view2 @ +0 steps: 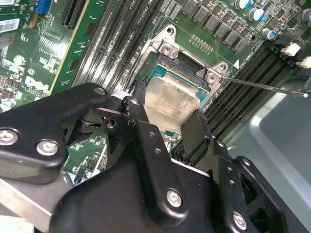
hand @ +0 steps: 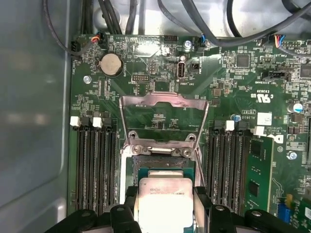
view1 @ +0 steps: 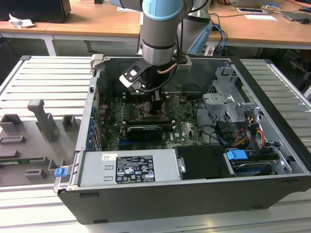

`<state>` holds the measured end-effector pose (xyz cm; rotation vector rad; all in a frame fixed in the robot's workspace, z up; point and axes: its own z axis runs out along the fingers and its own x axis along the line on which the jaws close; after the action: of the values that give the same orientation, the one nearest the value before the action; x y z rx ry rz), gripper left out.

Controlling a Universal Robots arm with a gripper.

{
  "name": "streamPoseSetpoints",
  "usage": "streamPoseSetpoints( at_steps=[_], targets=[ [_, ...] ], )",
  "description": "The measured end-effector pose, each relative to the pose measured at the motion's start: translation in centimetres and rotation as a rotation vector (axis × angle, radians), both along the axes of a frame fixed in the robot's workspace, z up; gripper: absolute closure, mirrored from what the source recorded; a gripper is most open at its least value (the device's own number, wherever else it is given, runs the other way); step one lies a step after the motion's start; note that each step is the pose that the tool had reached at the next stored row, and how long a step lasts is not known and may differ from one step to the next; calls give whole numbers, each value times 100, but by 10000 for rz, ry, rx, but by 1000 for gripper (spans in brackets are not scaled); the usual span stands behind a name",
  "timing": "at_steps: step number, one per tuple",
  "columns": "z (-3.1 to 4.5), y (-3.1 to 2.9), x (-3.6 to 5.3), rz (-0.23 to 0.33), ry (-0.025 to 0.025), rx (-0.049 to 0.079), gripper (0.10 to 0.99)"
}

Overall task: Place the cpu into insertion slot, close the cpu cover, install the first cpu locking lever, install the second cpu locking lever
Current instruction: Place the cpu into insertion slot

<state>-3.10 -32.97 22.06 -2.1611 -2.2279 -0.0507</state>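
Second wrist view has the gripper (view2: 167, 110) clenched on the cpu (view2: 171, 101), one finger on each of two opposite edges of its pale metal top. The chip hangs right over the insertion slot (view2: 177, 73) and overlaps part of it. I cannot tell whether any edge touches yet.

In the first wrist view the cpu cover (hand: 163, 100) stands swung open beyond the socket, with memory slots (hand: 95, 165) on either side. A thin locking lever (view2: 262, 86) juts out free in the second wrist view.

In the exterior view I see the gripper at about eleven o'clock from the middle of the computer case (view1: 194, 194), and at twelve o'clock from the long black card (view1: 146, 131).

My main worry is tilt. The chip looks slightly canted in the grip, so one corner could land first, ride the silvery rim and press unevenly on the contacts. A slip between the fingers would also shift it off square. The upright cover could drop onto the fingers if it is nudged.
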Motion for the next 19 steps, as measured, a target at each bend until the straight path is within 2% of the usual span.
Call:
streamPoseSetpoints(
  at_steps=[6, 10, 19],
  targets=[
    [-51, 15, 1, -97, 0, 0, 549],
    [-120, 55, 2, -318, 0, -1, 549],
    [-186, 57, 10, -475, 1, -3, 549]
  ],
)
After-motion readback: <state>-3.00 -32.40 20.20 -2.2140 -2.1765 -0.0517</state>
